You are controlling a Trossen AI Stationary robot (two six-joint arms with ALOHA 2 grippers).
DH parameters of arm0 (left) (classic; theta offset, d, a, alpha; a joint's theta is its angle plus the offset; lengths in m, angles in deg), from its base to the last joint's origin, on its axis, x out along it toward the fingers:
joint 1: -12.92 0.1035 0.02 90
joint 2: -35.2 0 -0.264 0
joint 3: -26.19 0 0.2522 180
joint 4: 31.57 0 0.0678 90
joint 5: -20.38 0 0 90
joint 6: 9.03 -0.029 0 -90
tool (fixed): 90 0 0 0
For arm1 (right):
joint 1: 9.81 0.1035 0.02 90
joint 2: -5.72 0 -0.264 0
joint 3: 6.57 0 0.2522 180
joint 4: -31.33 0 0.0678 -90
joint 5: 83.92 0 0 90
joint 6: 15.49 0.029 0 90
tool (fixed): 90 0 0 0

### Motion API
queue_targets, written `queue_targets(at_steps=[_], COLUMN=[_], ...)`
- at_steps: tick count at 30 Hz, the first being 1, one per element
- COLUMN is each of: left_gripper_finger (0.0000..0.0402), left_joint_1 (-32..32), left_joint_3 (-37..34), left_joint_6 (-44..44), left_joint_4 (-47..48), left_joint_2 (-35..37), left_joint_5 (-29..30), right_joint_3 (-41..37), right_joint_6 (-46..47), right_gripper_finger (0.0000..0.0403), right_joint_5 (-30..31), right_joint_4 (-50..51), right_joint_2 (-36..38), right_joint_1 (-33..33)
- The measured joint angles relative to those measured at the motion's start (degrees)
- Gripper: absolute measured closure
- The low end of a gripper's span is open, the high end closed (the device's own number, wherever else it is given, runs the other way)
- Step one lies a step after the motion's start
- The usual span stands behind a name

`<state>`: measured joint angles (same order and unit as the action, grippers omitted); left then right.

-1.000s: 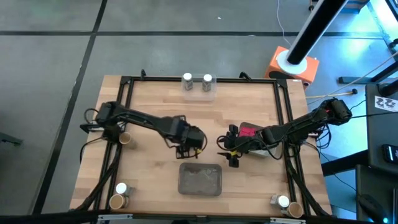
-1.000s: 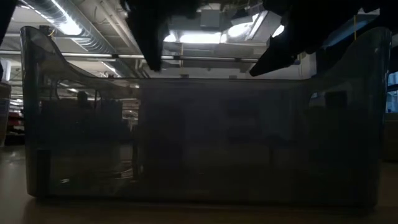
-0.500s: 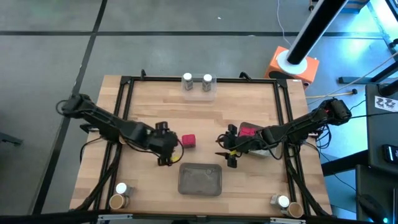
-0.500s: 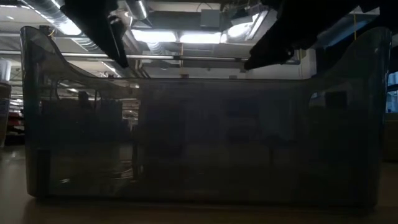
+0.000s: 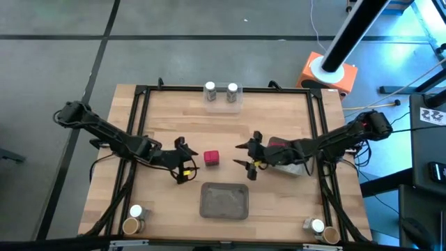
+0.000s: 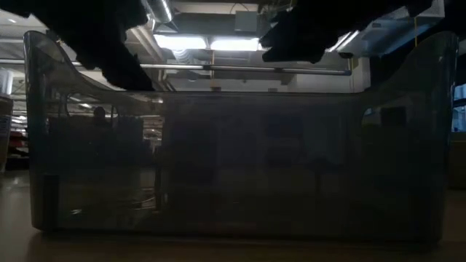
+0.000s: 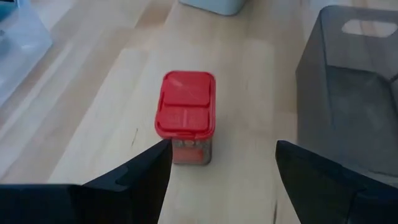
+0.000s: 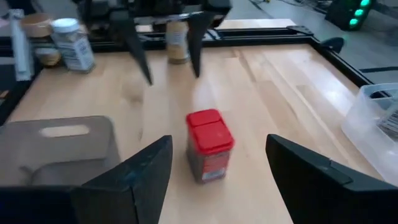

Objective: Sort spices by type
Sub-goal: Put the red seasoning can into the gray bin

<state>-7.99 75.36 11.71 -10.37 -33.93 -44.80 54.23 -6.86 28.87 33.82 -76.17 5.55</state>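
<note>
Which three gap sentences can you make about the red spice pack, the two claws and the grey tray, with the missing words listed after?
1. The red spice pack stands on the table between the left claw and the ____ claw.
2. Both claws are open, and the pack is held by ____ of them.
3. The lid of the pack is ____ in colour.
4. Seen from above, the grey tray contains ____ spice containers.

Missing words: right; neither; red; no

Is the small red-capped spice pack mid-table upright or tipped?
Upright: the small red-capped spice pack stands on its base on the wooden table, cap up.
</note>
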Motion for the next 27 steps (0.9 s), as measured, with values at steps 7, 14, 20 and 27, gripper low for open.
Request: queue_targets(at_steps=[7,14,20,27], left_gripper_finger=[0.0133,0.0133,0.0133,0.0133], left_joint_1=[0.0,-0.7,-0.9,-0.7], left_joint_3=[-2.9,-2.9,-2.9,-2.9], left_joint_6=[0.1,0.3,0.3,0.3], left_joint_4=[-2.1,-2.4,-2.6,-2.6], left_joint_2=[0.0,0.0,0.0,0.0], left_joint_5=[0.0,0.0,0.0,0.0], right_joint_3=[7.2,17.2,18.9,19.1], right_joint_6=[0.4,-3.7,-10.7,-11.8], right_gripper_finger=[0.0126,0.0081,0.0076,0.0093], right_joint_5=[-10.5,-12.6,-16.4,-17.0], right_joint_4=[-0.4,7.7,8.0,6.2], right_joint_2=[-8.3,-17.2,-20.8,-24.5], right_joint_1=[-5.3,-7.7,-8.1,-9.7])
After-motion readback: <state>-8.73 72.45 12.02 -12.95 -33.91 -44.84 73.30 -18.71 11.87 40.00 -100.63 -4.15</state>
